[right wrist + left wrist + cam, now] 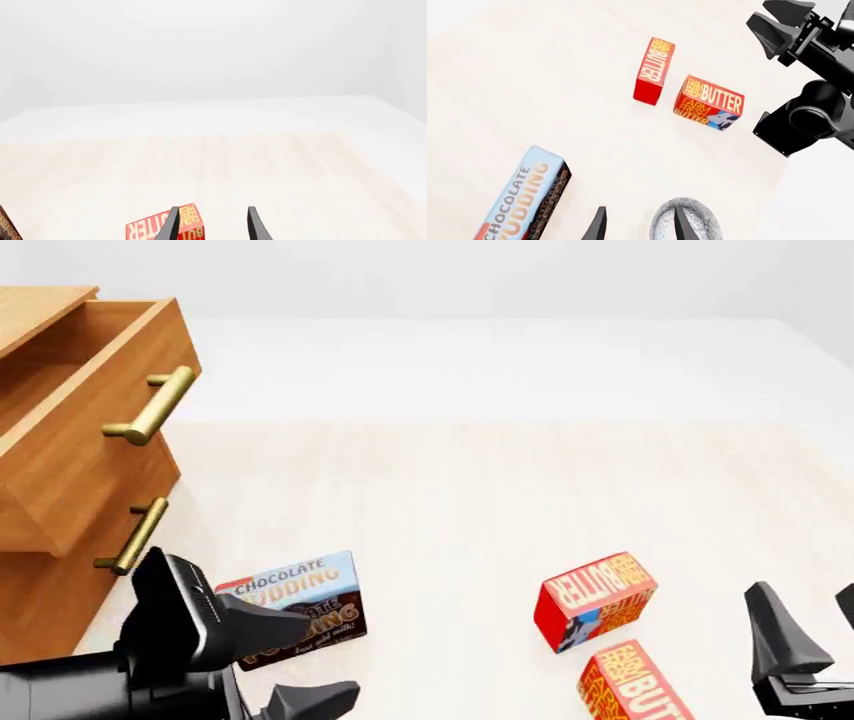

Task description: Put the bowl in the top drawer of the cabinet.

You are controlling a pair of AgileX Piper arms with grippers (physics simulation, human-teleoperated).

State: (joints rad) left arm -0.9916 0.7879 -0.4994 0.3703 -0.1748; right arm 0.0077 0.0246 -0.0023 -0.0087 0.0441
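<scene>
Speckled round bowl (686, 220); boxy wooden cabinet (60, 470), top drawer (80, 410) open.

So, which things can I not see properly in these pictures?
- Bowl: left wrist view only, cut off by the bottom edge, partly behind a fingertip; in the front view the left arm seems to cover it.
- Top drawer: inside only partly seen, cut off at the left edge.
- Right pincer: only its fingers and part of its body show.

There are two butter boxes (595, 613) (634, 682), one pudding box (296, 608), one bowl (686, 220), one cabinet (74, 475) with two drawers, and two grippers (314, 702) (801, 635).
</scene>
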